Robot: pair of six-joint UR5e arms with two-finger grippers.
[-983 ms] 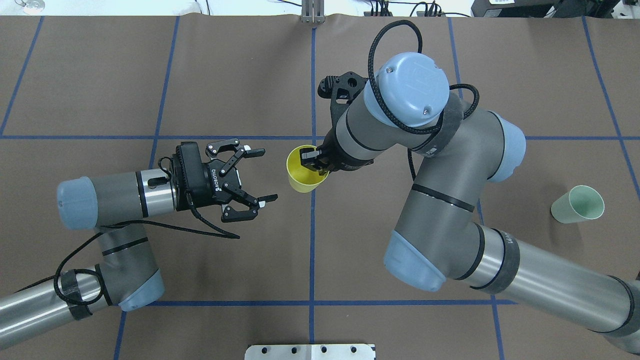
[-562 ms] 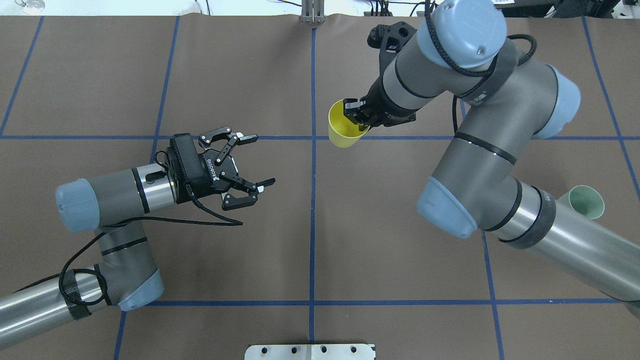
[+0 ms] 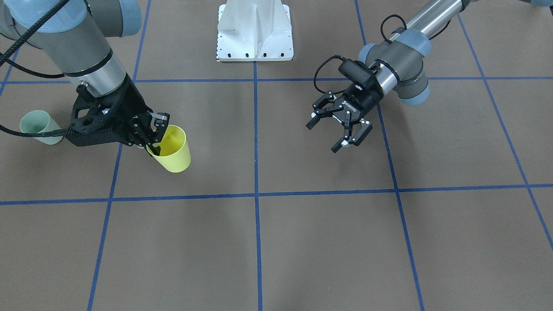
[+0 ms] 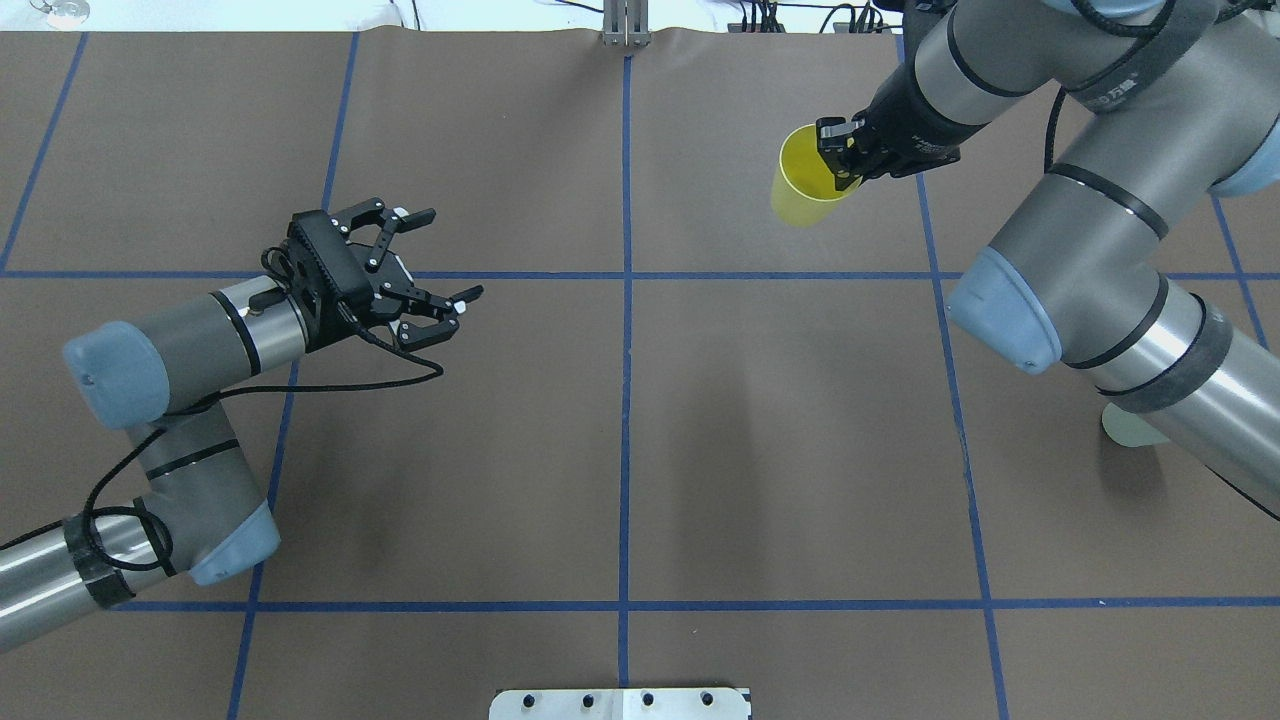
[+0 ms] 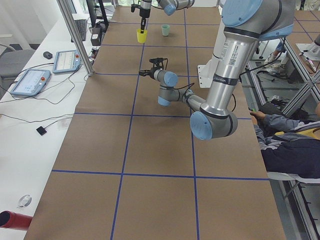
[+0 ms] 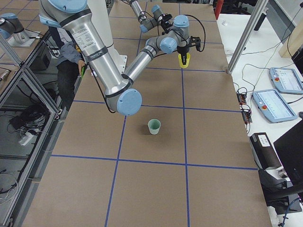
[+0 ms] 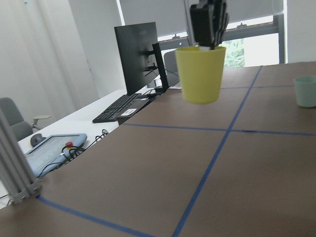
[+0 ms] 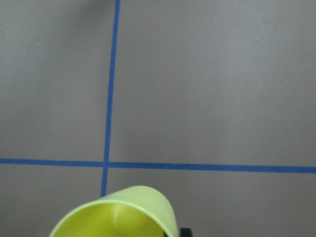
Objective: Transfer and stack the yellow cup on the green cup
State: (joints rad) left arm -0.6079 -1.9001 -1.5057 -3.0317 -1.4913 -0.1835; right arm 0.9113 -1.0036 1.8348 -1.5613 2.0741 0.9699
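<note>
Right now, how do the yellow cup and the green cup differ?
The yellow cup is bright yellow; the green cup is pale mint. The yellow cup is pinched at its rim by the right gripper and appears lifted; the green cup stands free on the table. Both are upright, tapered and handleless.

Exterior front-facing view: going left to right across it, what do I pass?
The green cup → yellow cup → white base mount → open left tool.
</note>
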